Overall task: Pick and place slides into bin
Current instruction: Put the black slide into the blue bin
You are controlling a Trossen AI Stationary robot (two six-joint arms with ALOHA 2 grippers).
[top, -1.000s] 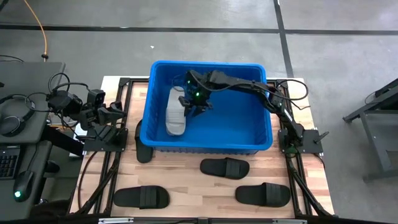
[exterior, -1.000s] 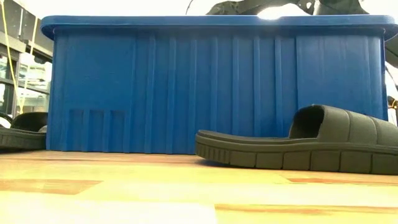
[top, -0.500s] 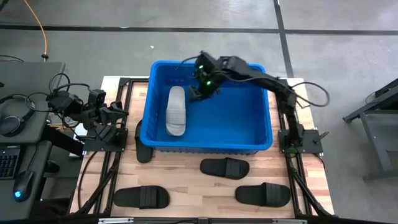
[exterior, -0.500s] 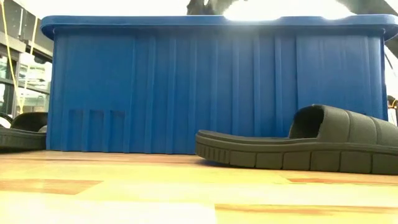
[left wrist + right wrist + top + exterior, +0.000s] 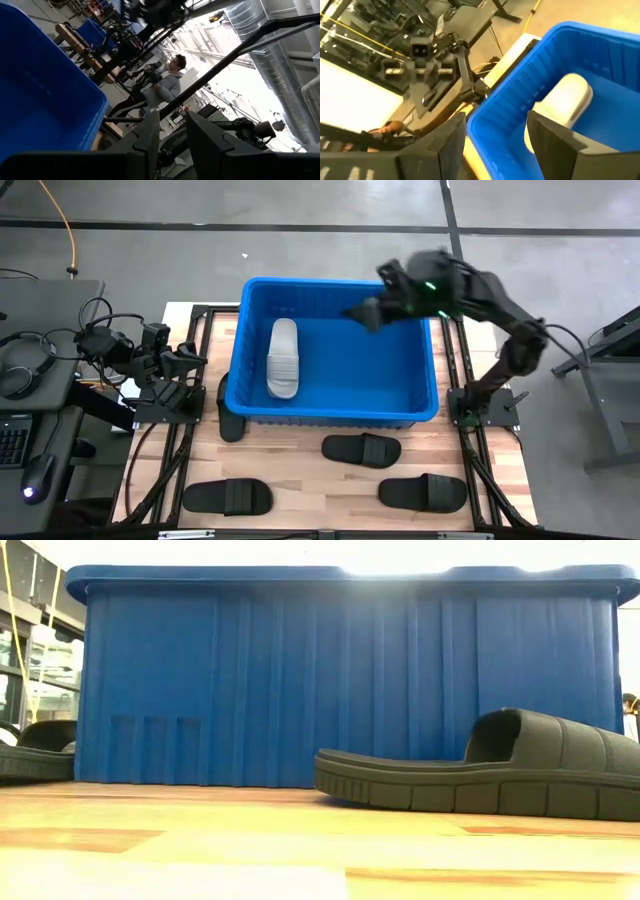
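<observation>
Fingers of the right gripper (image 5: pixel 495 145) half open, empty above the bin (image 5: pixel 432 370); it should approach a black slide (image 5: pixel 361 448) strap-first.

My overhead camera looks straight down, taking in the whole table (image 5: pixel 300 470), the blue bin (image 5: pixel 335 412) and both my arms. My low camera sits at table-top height close to the bin (image 5: pixel 340 680), facing level at its ribbed near wall, a black slide (image 5: pixel 480 775) in front of it; both views share that wall and slide (image 5: pixel 361 448). My left wrist camera, beside the bin's left wall (image 5: pixel 40 95), tilts up toward the room. My right wrist camera, raised above the bin's far right corner, looks down across the bin (image 5: pixel 520 100) at the grey slide (image 5: pixel 562 102) the overhead also sees (image 5: pixel 283 358).
</observation>
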